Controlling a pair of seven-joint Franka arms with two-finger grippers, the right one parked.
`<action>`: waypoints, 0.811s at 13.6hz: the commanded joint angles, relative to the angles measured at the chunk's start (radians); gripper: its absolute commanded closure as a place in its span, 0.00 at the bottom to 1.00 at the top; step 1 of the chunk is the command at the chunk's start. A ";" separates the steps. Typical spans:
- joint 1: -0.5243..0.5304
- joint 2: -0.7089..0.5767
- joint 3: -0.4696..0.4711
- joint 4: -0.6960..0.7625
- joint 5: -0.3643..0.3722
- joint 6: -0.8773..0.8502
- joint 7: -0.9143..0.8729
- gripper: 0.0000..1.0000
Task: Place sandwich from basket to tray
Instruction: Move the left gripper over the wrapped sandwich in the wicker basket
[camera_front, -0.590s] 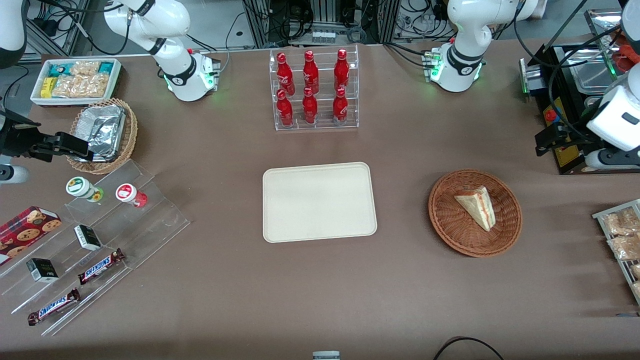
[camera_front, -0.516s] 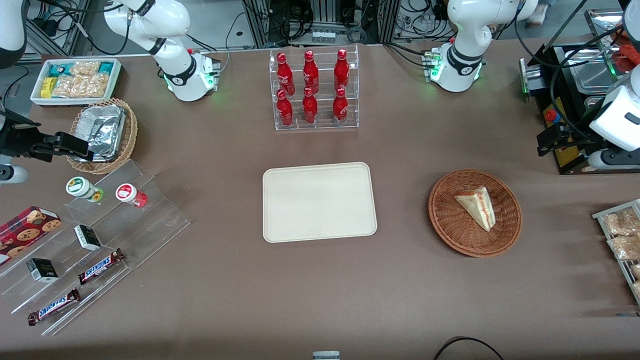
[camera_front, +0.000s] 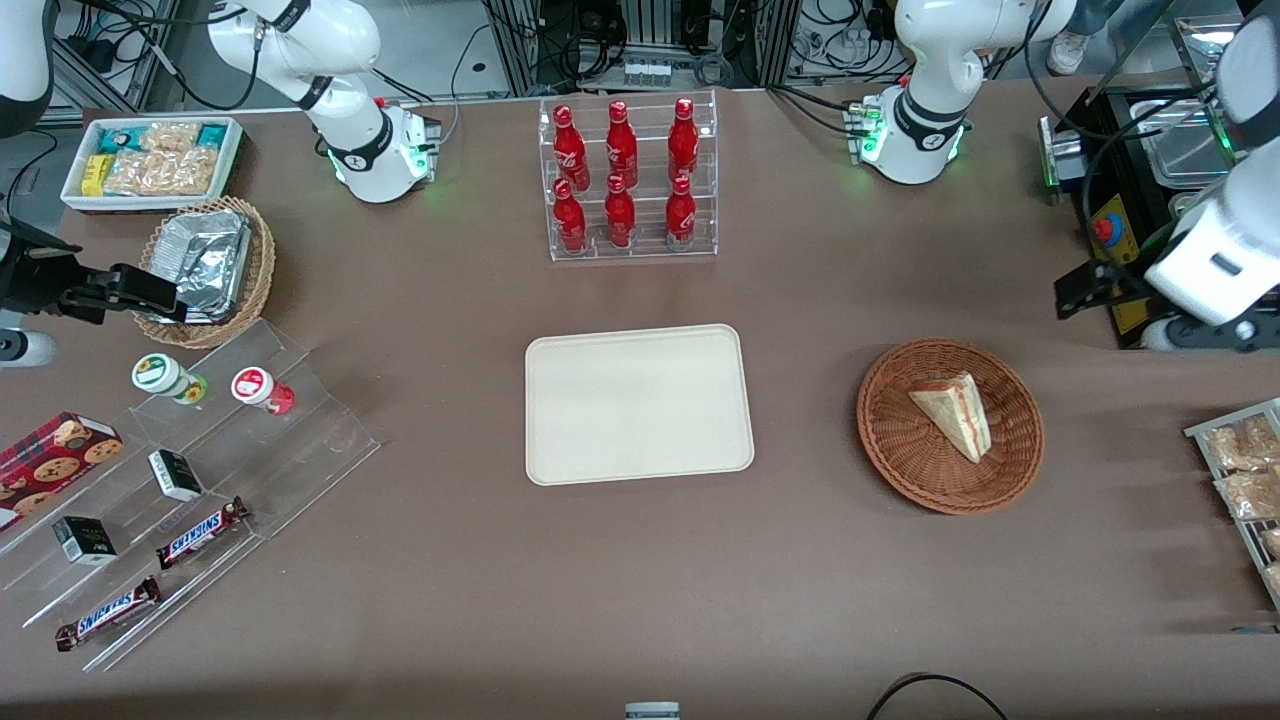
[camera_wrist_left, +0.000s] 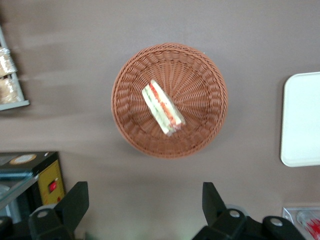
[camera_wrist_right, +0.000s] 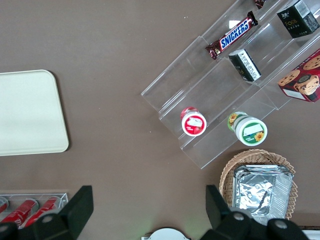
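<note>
Gripper (camera_wrist_left: 145, 197) hangs high over the table with its two dark fingers (camera_wrist_left: 75, 200) spread wide and nothing between them. In the front view the working arm's white body sits at the right edge of the frame, and only a dark part of the gripper (camera_front: 1085, 288) pokes out there, above and to the right of the basket (camera_front: 950, 425).

Basket sits in the right half of the front frame, round, reddish-brown wicker. Sandwich (camera_front: 953, 408) lies inside it, a pale wedge with its point aimed toward the lower right of the frame (a red stripe runs along the cut edge). From the wrist camera the sandwich (camera_wrist_left: 163, 107) shows red and green layers and rests just off the middle of the basket (camera_wrist_left: 200, 85), touching the weave, well clear of the fingers.

Tray (camera_front: 638, 404) lies flat at the centre of the front frame, cream, bare, well apart from the basket; a corner of the tray (camera_wrist_left: 302, 120) also shows to the wrist camera.

Bottle rack (camera_front: 627, 180) stands at upper centre, farther from the front camera than the tray, holding six red bottles.
</note>
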 joint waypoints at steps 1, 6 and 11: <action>-0.005 -0.063 0.000 -0.205 0.005 0.192 -0.057 0.00; -0.004 -0.077 0.001 -0.452 -0.005 0.502 -0.267 0.00; -0.007 -0.004 -0.002 -0.528 0.005 0.648 -0.548 0.00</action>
